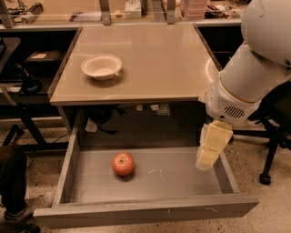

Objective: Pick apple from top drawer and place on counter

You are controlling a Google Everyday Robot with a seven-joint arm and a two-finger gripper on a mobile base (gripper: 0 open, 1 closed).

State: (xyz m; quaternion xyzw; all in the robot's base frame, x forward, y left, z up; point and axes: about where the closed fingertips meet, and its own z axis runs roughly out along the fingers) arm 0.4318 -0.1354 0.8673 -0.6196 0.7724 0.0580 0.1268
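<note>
The apple (123, 164) is small, round and red-orange, and rests on the floor of the open top drawer (145, 210), left of its middle. The drawer is grey metal and pulled fully out below the counter (150, 59), a tan glossy tabletop. My gripper (210, 154) hangs from the white arm (254, 68) at the right, pointing down over the drawer's right end, well to the right of the apple and apart from it. It holds nothing that I can see.
A white bowl (102, 67) sits on the counter's left part. A cluttered shelf with metal posts (105, 10) runs along the back. A black chair base (268, 159) stands at the right. A person's leg (12, 182) is at the lower left.
</note>
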